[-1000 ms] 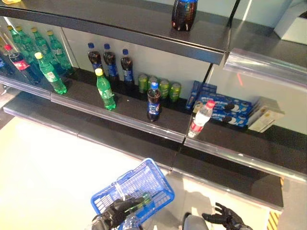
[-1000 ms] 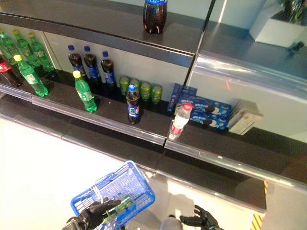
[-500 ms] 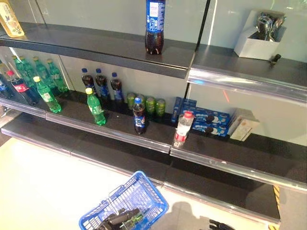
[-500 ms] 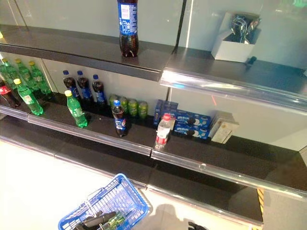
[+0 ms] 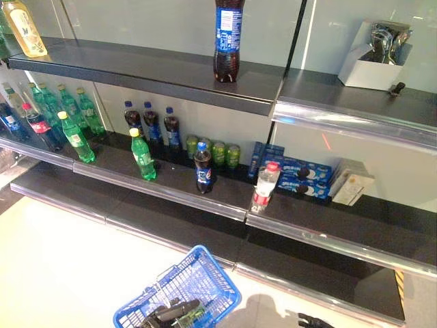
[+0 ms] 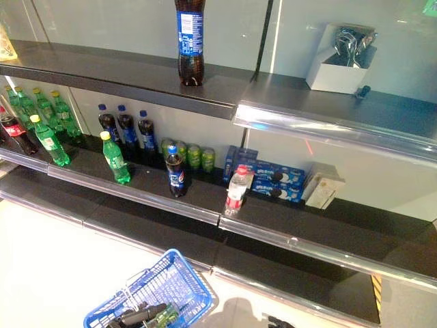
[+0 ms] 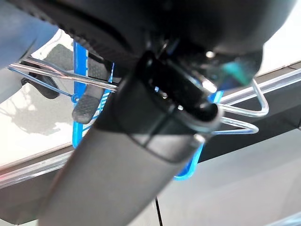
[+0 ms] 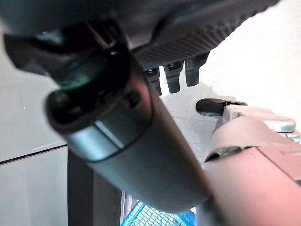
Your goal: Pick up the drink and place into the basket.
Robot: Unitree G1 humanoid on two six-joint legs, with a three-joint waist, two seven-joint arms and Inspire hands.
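Dark left hand (image 5: 166,316) gripping basket (image 5: 205,276) handles

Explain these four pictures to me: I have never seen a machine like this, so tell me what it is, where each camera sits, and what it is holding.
This is a two-legged humanoid robot with dark fingered hands. The two wide pictures come from cameras in its head, looking down at store shelves. The two close, dark pictures come from cameras on its wrists.

On the middle shelf stand green bottles, dark cola bottles, small green cans, a clear water bottle and blue biscuit boxes. One tall cola bottle stands on the top shelf.

The left hand carries a blue basket by its wire handles. The right hand holds nothing, fingers relaxed.
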